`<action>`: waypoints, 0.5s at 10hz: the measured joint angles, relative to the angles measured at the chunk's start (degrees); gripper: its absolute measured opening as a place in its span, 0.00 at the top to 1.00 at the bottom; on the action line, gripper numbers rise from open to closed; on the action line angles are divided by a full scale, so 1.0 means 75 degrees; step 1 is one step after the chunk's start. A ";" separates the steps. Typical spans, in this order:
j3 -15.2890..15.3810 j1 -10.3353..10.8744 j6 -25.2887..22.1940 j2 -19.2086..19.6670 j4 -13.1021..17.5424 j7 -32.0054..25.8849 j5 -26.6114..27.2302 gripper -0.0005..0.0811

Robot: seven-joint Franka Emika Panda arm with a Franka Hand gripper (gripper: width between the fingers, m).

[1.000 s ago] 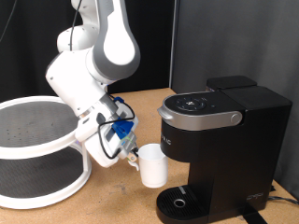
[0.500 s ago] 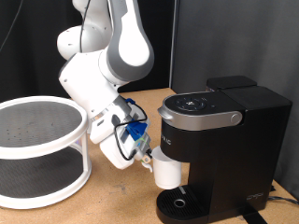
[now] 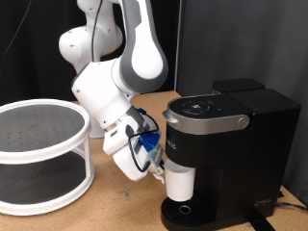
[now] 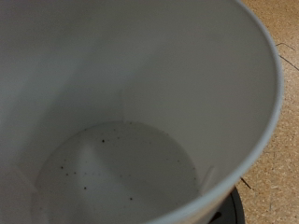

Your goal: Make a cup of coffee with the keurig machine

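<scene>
The white cup [image 3: 179,183] hangs under the spout of the black keurig machine [image 3: 236,144], just above its round drip tray [image 3: 183,211]. My gripper [image 3: 162,171] is shut on the cup's handle on the side towards the exterior view's left, with the white arm reaching in from the upper left. The machine's silver-grey lid is closed. In the wrist view the empty inside of the cup [image 4: 121,121] fills the picture, with a dark edge of the drip tray [image 4: 231,209] beside it. My fingers do not show there.
A white two-tier round rack [image 3: 38,154] stands at the exterior view's left on the wooden table [image 3: 115,207]. A black curtain hangs behind. A cable [image 3: 284,204] lies at the machine's lower right.
My gripper has carried the cup to the exterior view's right, from beside the machine to under its spout over the drip tray.
</scene>
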 joint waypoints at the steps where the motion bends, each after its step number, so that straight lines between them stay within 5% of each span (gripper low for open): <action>1: 0.0073 0.0000 0.0000 0.0141 0.0055 -0.0078 0.0191 0.91; 5: 0.0247 -0.0001 0.0000 0.0779 0.0368 -0.0271 0.0789 0.91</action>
